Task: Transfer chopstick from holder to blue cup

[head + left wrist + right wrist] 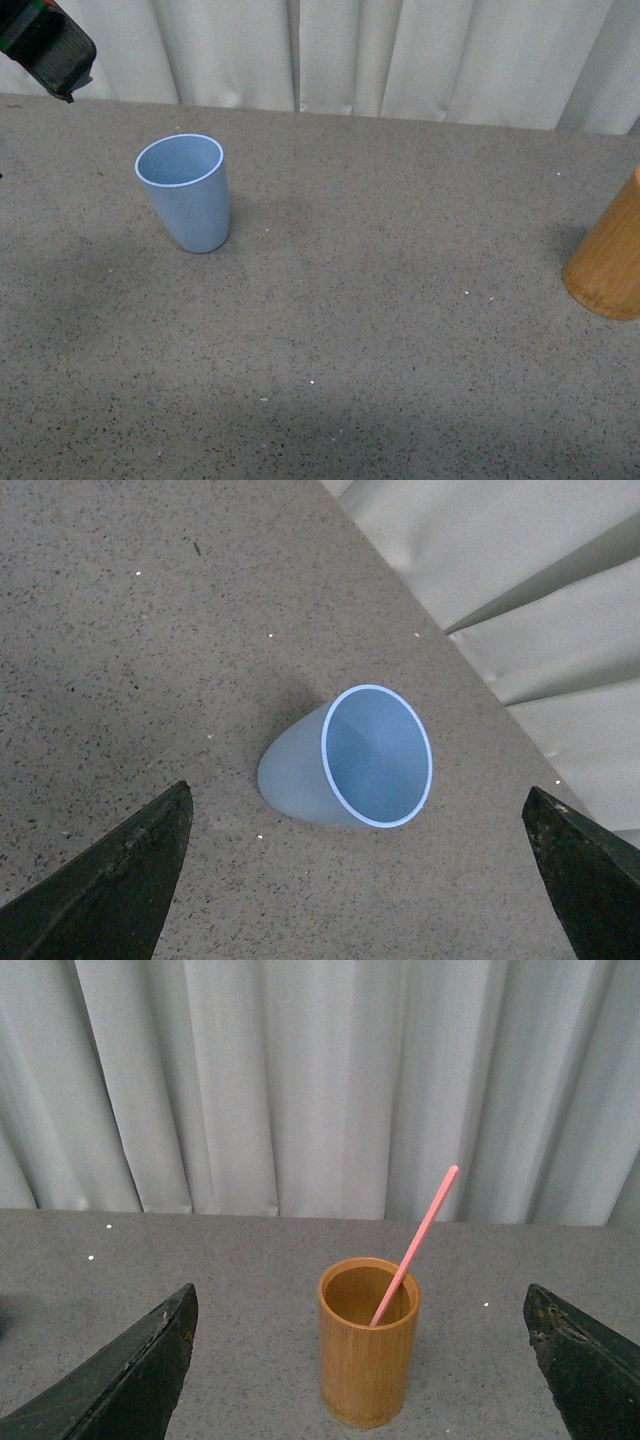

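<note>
The light blue cup (185, 195) stands upright on the table's left half, and nothing shows inside it. In the left wrist view the blue cup (355, 760) lies ahead of my left gripper (358, 790), which is open with both dark fingers (110, 890) wide apart and clear of it. The orange-brown holder (368, 1345) stands upright before my right gripper (360, 1290), also open and holding nothing. One pinkish-red chopstick (418, 1240) leans in the holder, its upper end sticking out well above the rim. From the front, the holder (608, 262) is cut off by the right edge.
A grey speckled table (380, 330) carries both containers, far apart. Pale curtains (400, 55) hang along the far edge. A dark part of my left arm (45, 45) hangs at the upper left, above and behind the cup.
</note>
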Motion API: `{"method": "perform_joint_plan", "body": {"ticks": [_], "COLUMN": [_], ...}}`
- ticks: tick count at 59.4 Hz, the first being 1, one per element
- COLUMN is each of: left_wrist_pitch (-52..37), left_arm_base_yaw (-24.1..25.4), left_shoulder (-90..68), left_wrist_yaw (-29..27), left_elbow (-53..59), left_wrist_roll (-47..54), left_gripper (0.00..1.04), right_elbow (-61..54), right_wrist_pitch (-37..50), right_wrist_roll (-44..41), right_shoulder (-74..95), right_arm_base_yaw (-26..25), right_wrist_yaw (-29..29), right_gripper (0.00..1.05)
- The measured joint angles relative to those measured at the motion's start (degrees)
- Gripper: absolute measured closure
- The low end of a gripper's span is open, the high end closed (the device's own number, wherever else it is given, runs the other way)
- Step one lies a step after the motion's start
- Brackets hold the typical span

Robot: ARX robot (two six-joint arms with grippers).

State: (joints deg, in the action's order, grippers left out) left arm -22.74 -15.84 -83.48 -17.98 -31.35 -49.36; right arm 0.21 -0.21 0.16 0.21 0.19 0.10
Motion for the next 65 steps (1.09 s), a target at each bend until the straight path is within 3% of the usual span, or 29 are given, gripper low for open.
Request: {"method": "perform_joint_plan", "body": {"ticks": [21,65], "left_wrist_pitch": [4.04,3.50], "left_arm_base_yaw": [-0.94,-0.83], "left_shoulder": [-9.01,-17.97], "left_wrist_yaw": [1.05,0.17], "left_elbow": [-7.21,-9.62], "left_wrist_roll": [3.08,4.98], "left_gripper": [0.07,0.07], "right_elbow": [0.00,0.00], "right_wrist_pitch": [0.00,0.00], "right_wrist_roll": [0.00,0.00], "right_shoulder": [0.00,0.00], "right_arm_base_yaw": [0.00,0.00], "right_wrist_yaw": [0.00,0.00], "right_gripper": [0.10,0.10]}}
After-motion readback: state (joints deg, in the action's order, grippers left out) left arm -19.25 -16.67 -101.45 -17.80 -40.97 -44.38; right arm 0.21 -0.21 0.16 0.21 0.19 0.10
